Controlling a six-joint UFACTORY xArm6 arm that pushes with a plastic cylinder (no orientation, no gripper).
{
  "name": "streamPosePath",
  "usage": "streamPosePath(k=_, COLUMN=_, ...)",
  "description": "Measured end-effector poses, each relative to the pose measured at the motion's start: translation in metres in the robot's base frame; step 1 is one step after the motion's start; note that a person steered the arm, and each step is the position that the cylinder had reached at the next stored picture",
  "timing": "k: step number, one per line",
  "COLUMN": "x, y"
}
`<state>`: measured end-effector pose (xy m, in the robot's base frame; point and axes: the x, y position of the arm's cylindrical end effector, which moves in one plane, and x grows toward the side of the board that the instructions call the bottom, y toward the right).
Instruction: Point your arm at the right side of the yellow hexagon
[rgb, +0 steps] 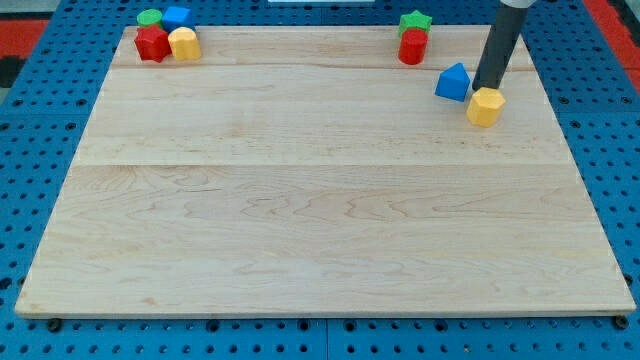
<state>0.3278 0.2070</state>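
The yellow hexagon (485, 106) lies near the view's upper right on the wooden board (320, 200). My tip (488, 87) stands just behind the hexagon's top edge, touching or nearly touching it. The rod rises from there out of the view's top. A blue triangular block (453, 82) lies just left of the tip and the hexagon.
A red cylinder (412, 47) with a green star (415, 22) behind it sits at the top, left of the rod. At the top left corner cluster a red block (152, 43), a yellow block (184, 43), a green block (150, 17) and a blue block (177, 16).
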Motion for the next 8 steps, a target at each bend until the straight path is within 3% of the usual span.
streamPosePath(k=4, x=0.015, y=0.002)
streamPosePath(k=7, x=0.050, y=0.087)
streamPosePath(k=8, x=0.063, y=0.055)
